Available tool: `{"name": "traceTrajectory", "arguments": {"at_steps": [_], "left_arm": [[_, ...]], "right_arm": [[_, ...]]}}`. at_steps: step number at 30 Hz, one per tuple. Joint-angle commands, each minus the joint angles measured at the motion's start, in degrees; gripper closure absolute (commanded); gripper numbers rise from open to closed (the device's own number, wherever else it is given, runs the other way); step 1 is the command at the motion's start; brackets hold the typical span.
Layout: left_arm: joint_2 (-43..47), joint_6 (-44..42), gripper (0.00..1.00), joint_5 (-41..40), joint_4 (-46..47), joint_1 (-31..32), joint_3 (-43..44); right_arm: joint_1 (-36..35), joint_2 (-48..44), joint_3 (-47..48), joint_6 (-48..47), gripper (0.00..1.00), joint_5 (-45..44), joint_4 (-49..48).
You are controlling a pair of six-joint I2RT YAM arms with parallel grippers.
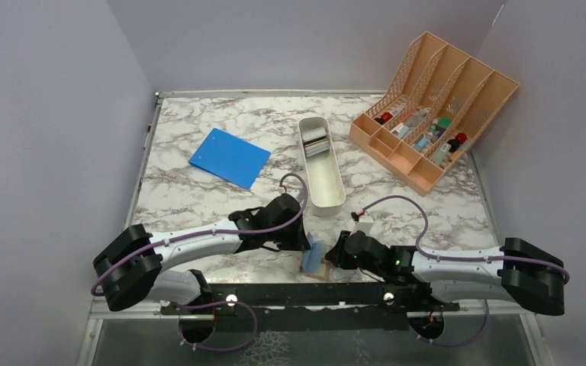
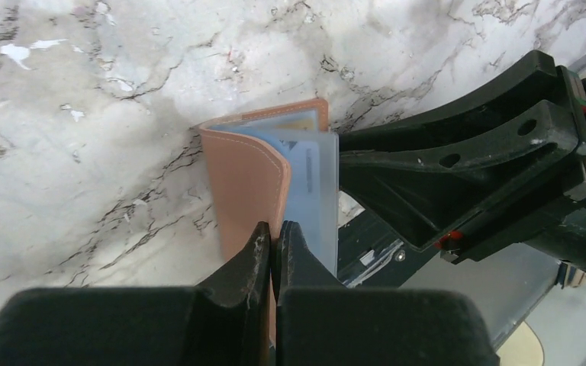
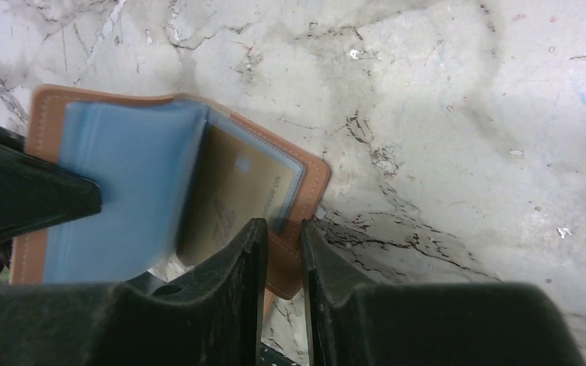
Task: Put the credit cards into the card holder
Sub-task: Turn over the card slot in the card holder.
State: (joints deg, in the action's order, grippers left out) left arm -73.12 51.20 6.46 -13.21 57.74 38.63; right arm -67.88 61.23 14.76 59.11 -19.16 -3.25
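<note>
At the bottom centre of the top view, the card holder (image 1: 313,261) stands half open between the two arms, close to the near edge of the table (image 1: 198,198). The left gripper (image 2: 275,229) has its fingers pressed almost together on the brown outer cover. The right gripper (image 3: 281,229) is closed to a narrow gap over the rim of the other flap, low in its own view. A gold-brown card (image 3: 225,202) sits in the pocket just above those fingers, and the clear sleeves (image 2: 317,183) fan loosely from the spine.

The main risk, as I judge it, is the thin bite on the left side. Only the left gripper has a hold, and just on an edge, so if the arms pull apart unevenly one flap may slide out and the holder flop shut or drop over the table edge. Tilting it further could also let the seated card slip from its pocket (the sleeves look slack). The white tray (image 1: 325,207) holds something grey at its upper end; I cannot tell whether those are more cards.
</note>
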Motion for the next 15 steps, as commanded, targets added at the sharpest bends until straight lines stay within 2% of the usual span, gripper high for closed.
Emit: {"name": "traceTrajectory", "arguments": {"at_steps": [1,7,15], "left_arm": [[-3.18,1.09,1.00,4.37,6.59,0.18,-1.42],[-2.58,2.35,1.00,0.78,4.99,-0.54,-3.07],[2.97,3.14,1.00,2.11,5.97,-6.47,-8.03]], "right_arm": [[-0.33,1.64,-2.09,0.28,0.73,-1.84,0.09],[-0.33,-3.43,-0.53,1.89,0.65,-5.00,8.49],[-0.33,-13.46,1.86,-0.91,0.56,-6.05,17.06]]}}
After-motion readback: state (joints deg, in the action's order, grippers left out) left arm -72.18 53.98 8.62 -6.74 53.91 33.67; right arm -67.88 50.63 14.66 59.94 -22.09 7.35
